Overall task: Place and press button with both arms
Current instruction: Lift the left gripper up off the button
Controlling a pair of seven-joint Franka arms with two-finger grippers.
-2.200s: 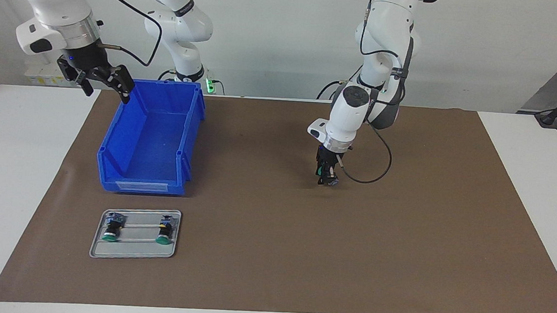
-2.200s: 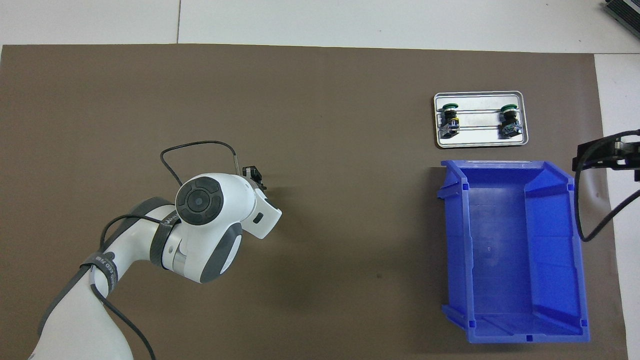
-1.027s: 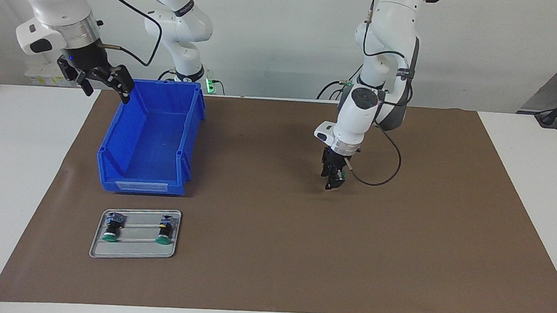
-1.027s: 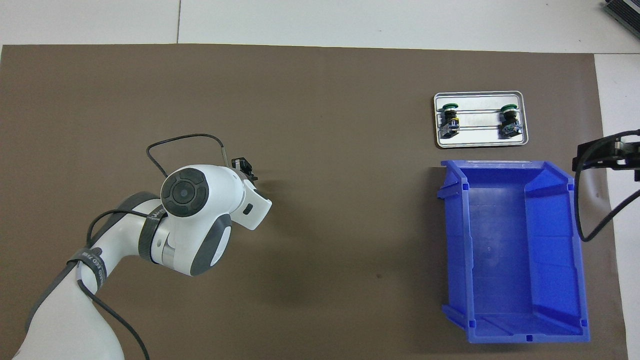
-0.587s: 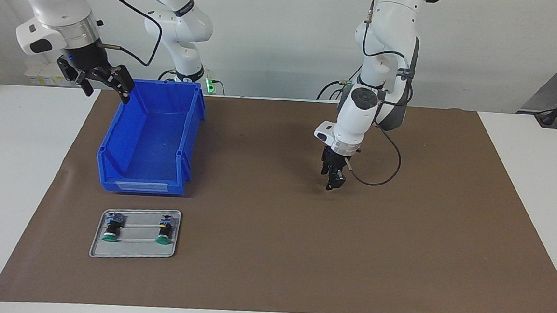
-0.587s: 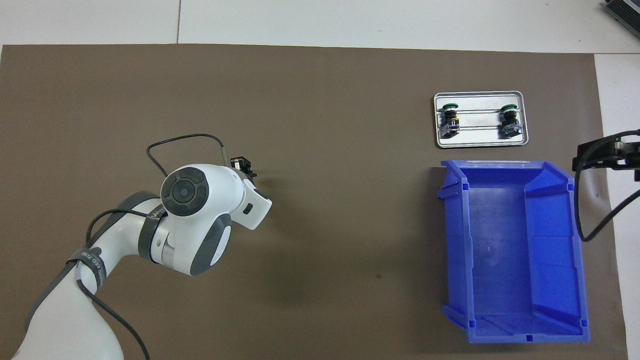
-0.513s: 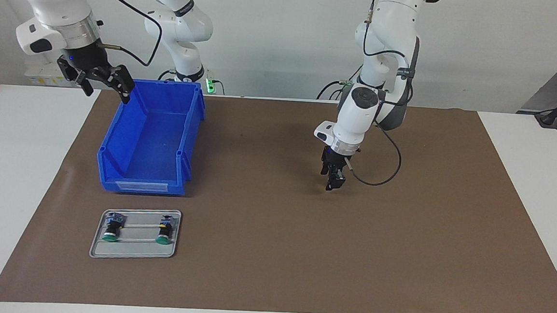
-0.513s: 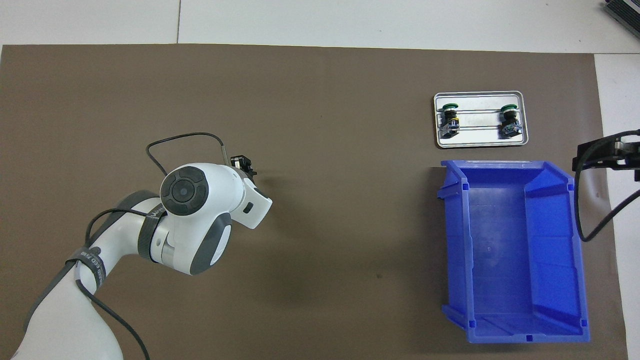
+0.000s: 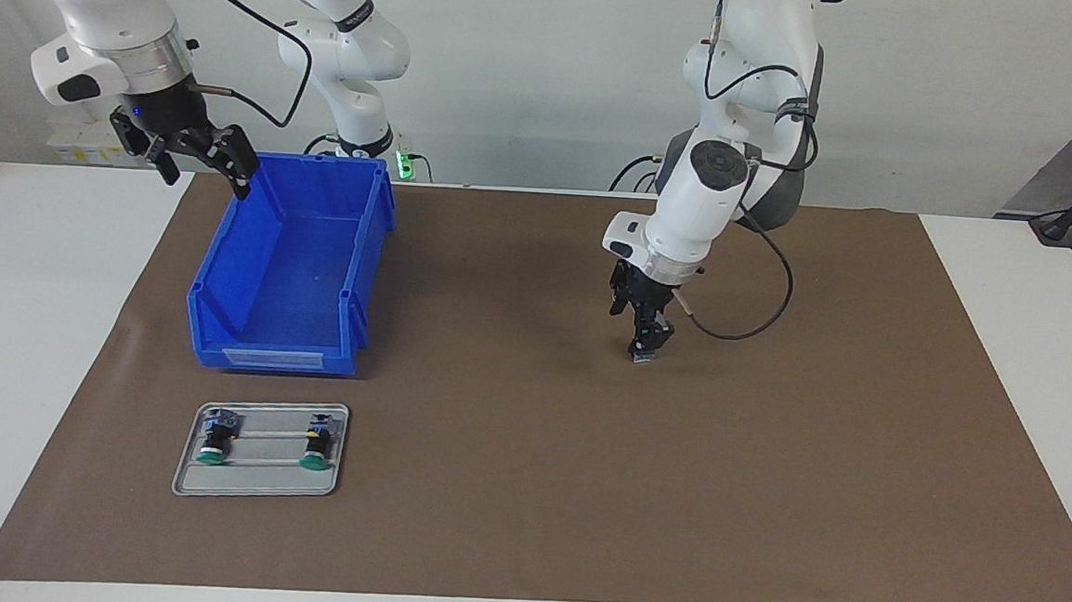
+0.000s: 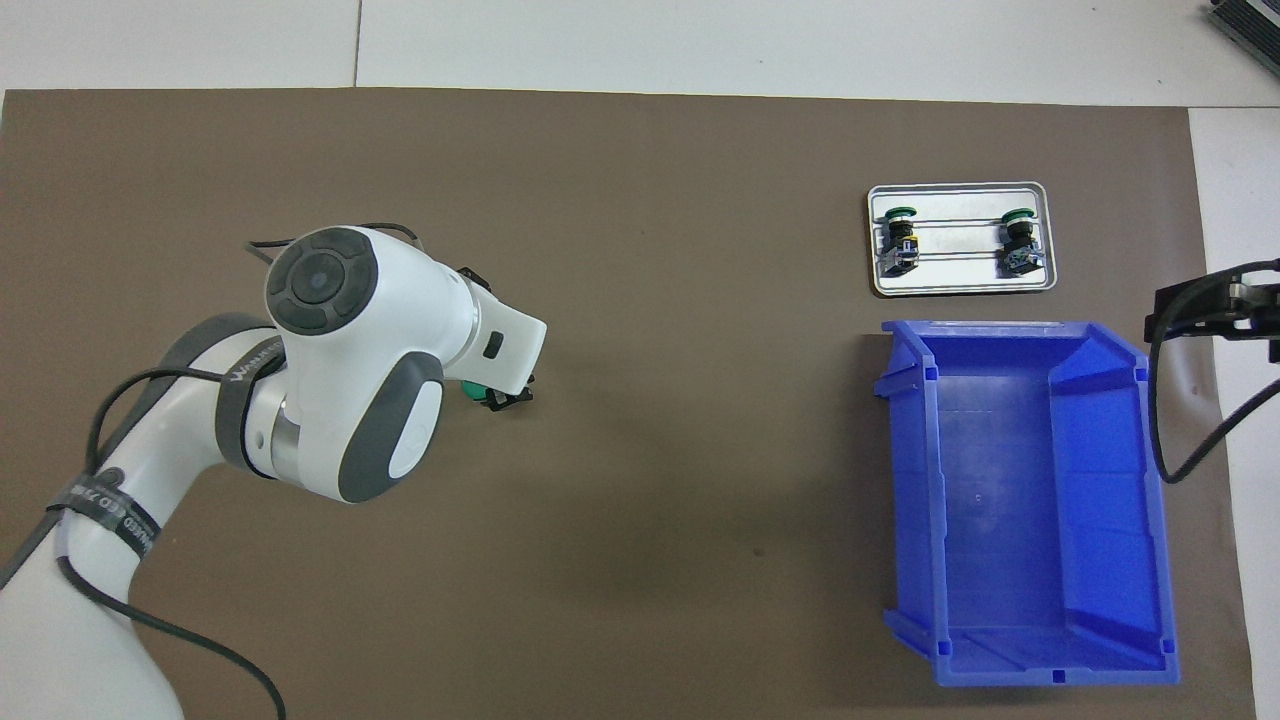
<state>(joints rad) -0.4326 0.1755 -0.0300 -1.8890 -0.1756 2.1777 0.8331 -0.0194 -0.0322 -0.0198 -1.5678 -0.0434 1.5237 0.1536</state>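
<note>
My left gripper [image 9: 643,338] hangs over the middle of the brown mat [image 9: 525,486], fingers pointing down, shut on a button [image 9: 642,352]. The button's blue-grey base is at the bottom, just above or on the mat; I cannot tell which. In the overhead view the left wrist covers most of the gripper [image 10: 502,397], and the button's green cap [image 10: 469,392] peeks out beneath it. My right gripper [image 9: 193,152] is open and empty in the air by the blue bin's corner at the right arm's end, waiting; it also shows in the overhead view [image 10: 1212,308].
A blue bin [image 9: 218,319] stands empty at the right arm's end of the mat. A metal tray [image 9: 255,487] farther from the robots than the bin holds two more green-capped buttons [image 9: 211,439], lying on their sides. White table [image 9: 23,325] surrounds the mat.
The left arm's wrist has risen and turned, tilting the hand the other way. The button's green cap now shows from above. The fingertips stay over the same spot. The right arm has not moved.
</note>
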